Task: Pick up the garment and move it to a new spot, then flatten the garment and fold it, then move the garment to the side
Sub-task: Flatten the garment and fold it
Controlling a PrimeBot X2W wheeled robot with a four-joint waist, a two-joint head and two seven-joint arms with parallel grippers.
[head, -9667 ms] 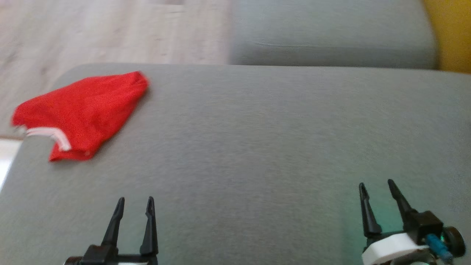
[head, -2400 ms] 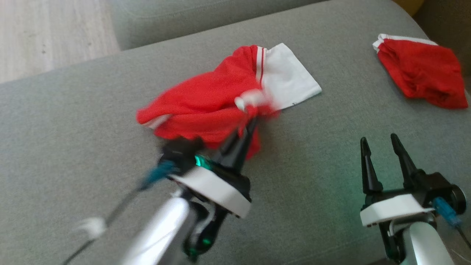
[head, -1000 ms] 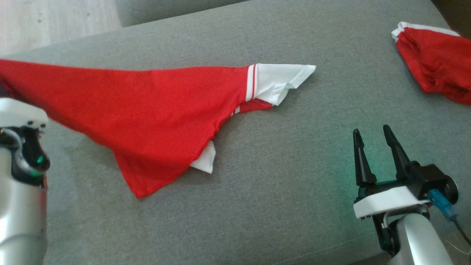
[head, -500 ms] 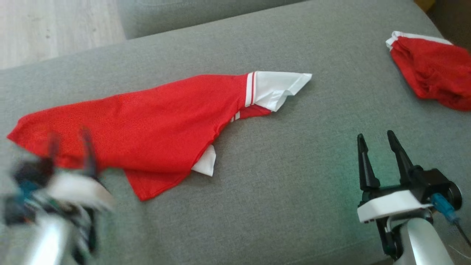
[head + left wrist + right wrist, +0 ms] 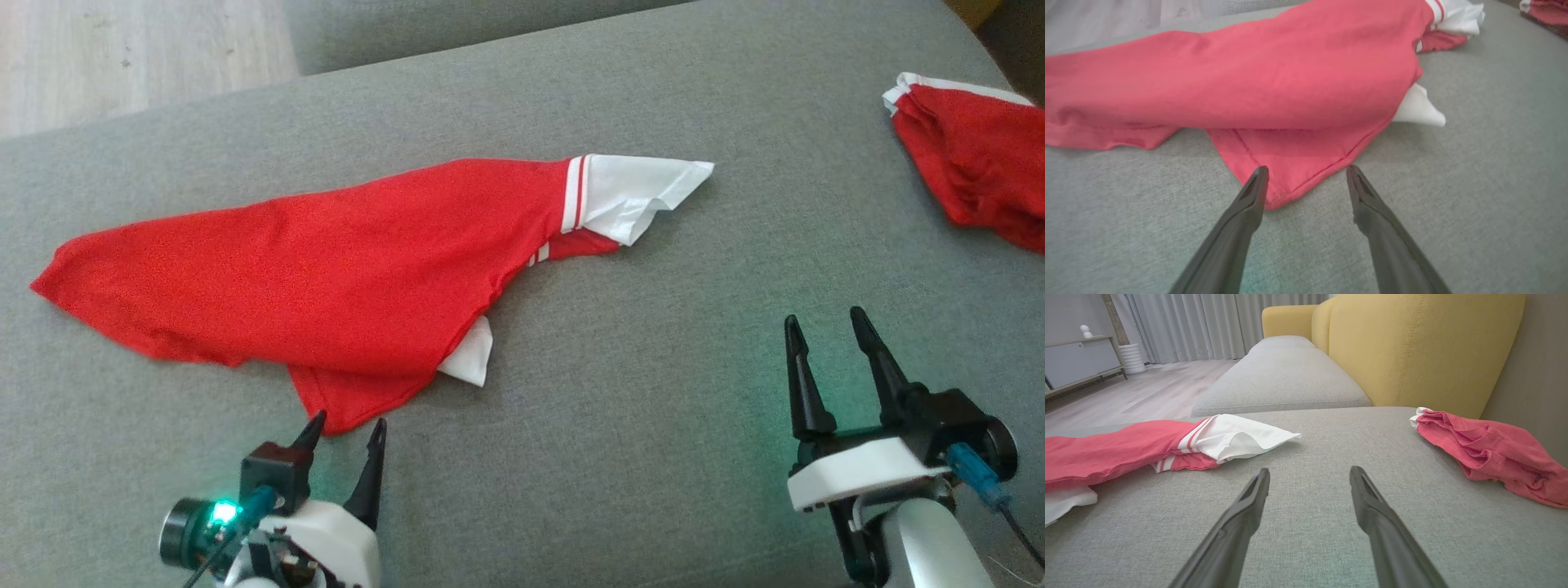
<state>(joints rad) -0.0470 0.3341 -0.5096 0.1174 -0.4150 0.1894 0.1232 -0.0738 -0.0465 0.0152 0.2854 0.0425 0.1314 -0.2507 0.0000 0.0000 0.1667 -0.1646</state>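
Red garment with white sleeves (image 5: 326, 261) lies on grey sofa cushion (image 5: 653, 367), long axis crosswise ahead of left end effector (image 5: 349, 421): jaws wide, empty, hem corner at its tips. Right end effector (image 5: 823, 317) wide, empty, farther off.
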